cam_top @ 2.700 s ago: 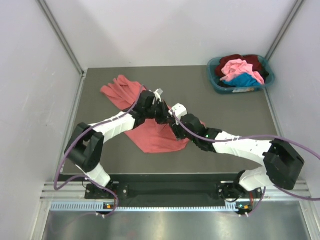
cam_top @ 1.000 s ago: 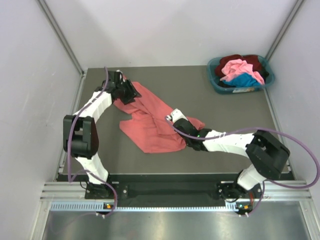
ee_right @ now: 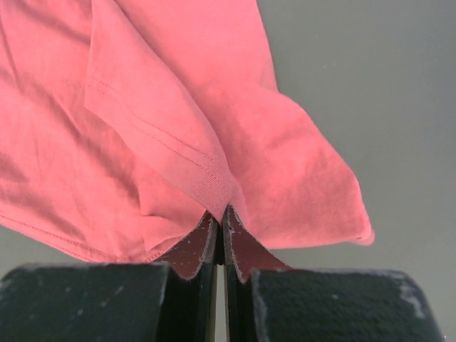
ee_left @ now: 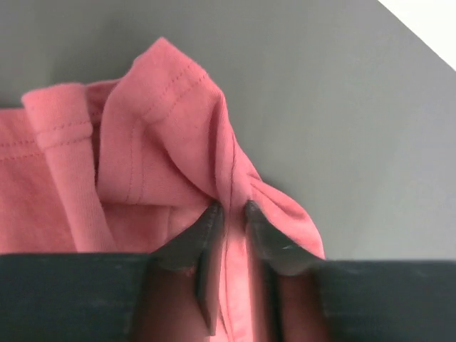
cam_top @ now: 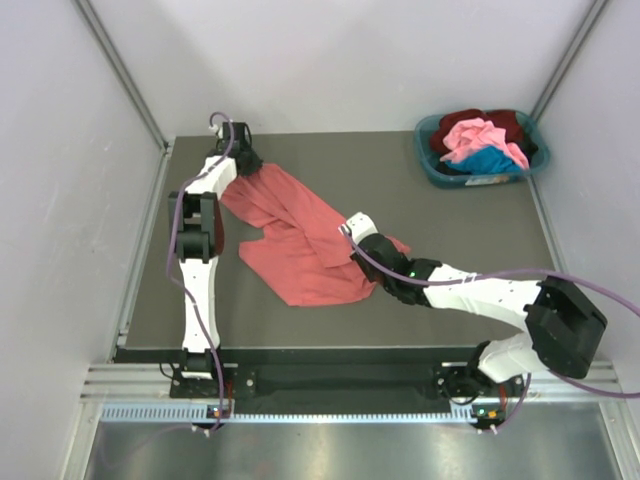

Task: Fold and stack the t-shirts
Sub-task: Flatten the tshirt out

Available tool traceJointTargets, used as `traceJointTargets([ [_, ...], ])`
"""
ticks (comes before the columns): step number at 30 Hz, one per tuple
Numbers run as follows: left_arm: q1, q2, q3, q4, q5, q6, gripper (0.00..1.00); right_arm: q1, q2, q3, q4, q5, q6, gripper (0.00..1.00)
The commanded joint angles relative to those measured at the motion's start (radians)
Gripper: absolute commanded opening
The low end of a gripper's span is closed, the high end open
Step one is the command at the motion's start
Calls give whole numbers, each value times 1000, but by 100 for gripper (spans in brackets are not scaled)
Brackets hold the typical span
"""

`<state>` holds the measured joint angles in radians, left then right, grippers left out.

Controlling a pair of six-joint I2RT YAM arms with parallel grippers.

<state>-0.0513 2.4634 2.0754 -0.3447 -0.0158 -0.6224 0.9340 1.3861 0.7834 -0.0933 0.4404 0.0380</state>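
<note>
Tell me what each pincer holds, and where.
Both hold the salmon-red t-shirt: left pincer pinches a bunched fold at its far corner, right pincer a stitched edge.

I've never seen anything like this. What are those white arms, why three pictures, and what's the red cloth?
Two robot arms bolted to a table, each ending in a two-finger gripper. The wide picture looks down from above; the close-ups come from cameras on each wrist. A salmon-red t-shirt lies rumpled on the table. The left gripper pinches its far corner; the right gripper is shut on a fold at its right side. More t-shirts fill the teal basket.
</note>
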Motion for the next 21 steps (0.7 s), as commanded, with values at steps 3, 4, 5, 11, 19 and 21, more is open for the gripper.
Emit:
traceJointTargets([
  [3, 4, -33, -18, 55, 56, -26, 1, 9, -36, 23, 3, 75, 10, 0],
  [4, 4, -50, -18, 50, 62, -30, 0, 2, -44, 33, -32, 102, 11, 0],
  [5, 4, -67, -17, 46, 76, -34, 0, -27, -61, 43, -52, 141, 13, 0],
  [11, -10, -294, -98, -83, 82, -69, 0, -158, -160, 236, -363, 158, 111, 0],
  [19, -27, -773, -856, 32, 240, -181, 0, -152, -246, 243, -652, 41, 270, 0],
  [21, -28, -899, -1012, 108, 267, -230, 0, -144, -291, 190, -664, 2, 299, 0],
])
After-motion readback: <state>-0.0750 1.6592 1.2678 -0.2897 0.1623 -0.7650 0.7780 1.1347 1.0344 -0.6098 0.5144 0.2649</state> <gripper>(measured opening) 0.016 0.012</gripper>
